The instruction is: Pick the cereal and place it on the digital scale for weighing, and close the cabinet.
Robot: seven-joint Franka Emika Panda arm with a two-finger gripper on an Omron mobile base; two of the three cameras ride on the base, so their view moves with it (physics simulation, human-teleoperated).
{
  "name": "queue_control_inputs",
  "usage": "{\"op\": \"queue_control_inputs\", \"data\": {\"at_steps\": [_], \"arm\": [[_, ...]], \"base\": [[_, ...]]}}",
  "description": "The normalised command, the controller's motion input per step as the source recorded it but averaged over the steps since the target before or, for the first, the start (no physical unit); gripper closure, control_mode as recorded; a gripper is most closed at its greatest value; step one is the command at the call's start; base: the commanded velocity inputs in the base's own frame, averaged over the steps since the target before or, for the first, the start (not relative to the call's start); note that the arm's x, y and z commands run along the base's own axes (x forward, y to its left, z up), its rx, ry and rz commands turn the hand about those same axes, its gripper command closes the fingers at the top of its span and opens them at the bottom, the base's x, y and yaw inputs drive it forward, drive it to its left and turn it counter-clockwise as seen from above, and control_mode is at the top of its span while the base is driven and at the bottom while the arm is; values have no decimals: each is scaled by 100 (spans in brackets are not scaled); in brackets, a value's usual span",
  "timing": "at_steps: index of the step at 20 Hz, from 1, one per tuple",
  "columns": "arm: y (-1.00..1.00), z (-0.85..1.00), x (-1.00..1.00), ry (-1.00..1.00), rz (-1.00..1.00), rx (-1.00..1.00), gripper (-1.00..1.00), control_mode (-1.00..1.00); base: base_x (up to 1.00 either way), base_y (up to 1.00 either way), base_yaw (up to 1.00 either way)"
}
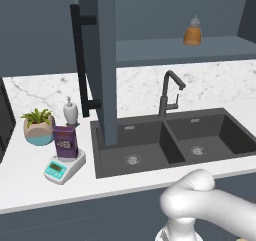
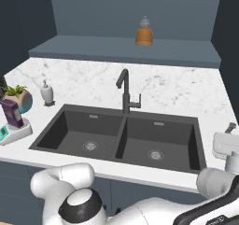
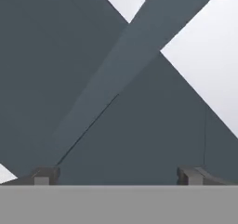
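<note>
Marble counter, cereal on digital scale

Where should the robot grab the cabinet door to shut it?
Probably the long black handle on the open cabinet door. It is a thin upright bar held off the door by brackets, so open jaws could close around it sideways, coming from the left, handle side.

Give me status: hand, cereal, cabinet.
Hand open, empty, facing dark cabinet panels. Cereal upright on the digital scale. Cabinet door open, jutting out over the sink; orange bottle on the shelf.
</note>
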Motion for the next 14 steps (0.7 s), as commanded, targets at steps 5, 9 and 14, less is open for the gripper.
{"op": "queue_control_inputs", "data": {"at_steps": [5, 9, 14], "arm": [[-56, 12, -1, 10, 0, 1, -100, -100], [-12, 74, -19, -3, 0, 0, -100, -100], [16, 99, -26, -16, 2, -4, -100, -100]], "base": [[0, 0, 0], [0, 0, 0], [0, 0, 0]]}}
